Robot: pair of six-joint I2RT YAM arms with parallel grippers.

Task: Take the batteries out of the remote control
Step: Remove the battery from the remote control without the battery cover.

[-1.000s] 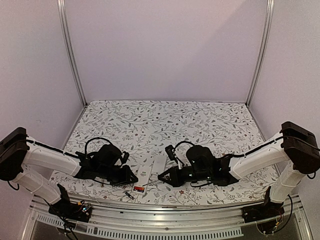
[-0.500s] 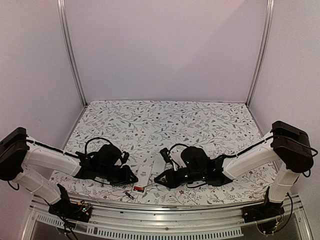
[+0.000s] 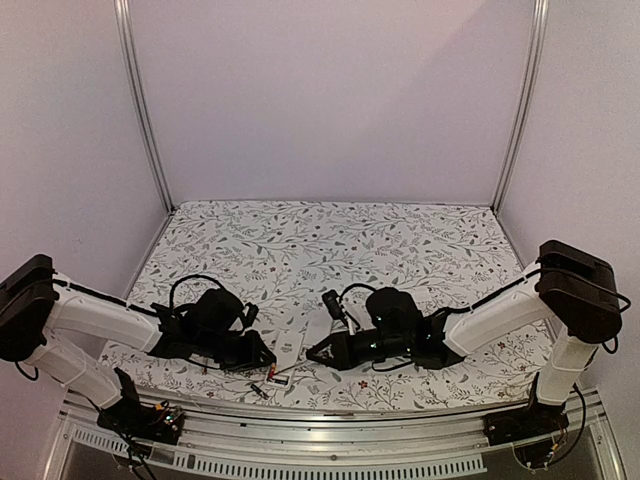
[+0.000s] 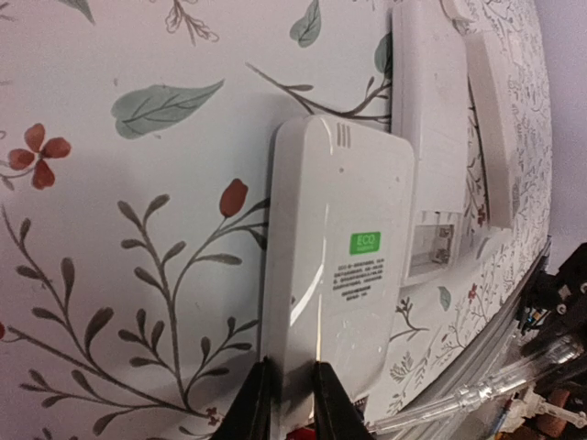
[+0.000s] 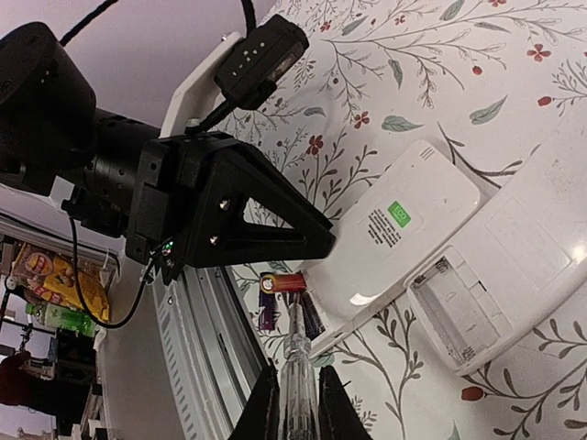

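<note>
My left gripper [image 4: 292, 361] is shut on the near end of a white remote [image 4: 339, 266] with a green label, lying back-up on the floral table; it also shows in the top view [image 3: 288, 347]. My right gripper [image 5: 298, 367] is shut on a clear pen-like tool [image 5: 295, 353], whose tip points at the remote's near end. There lie a red-orange battery [image 5: 292, 282], a dark purple battery [image 5: 267, 312] and a black battery [image 5: 310, 316]. From above the batteries [image 3: 271, 375] sit between my left gripper [image 3: 265, 357] and right gripper [image 3: 318, 352].
A second white remote [image 5: 518, 257] lies beside the first, its battery bay [image 5: 449, 307] open and empty. A white flat piece [image 4: 491, 119] lies beyond it. The table's metal front rail [image 5: 197, 367] runs close in front of the batteries.
My right arm has moved left and slightly forward, bringing the tool tip up to the batteries at the remote's near end. The left arm and remote have stayed in place.
</note>
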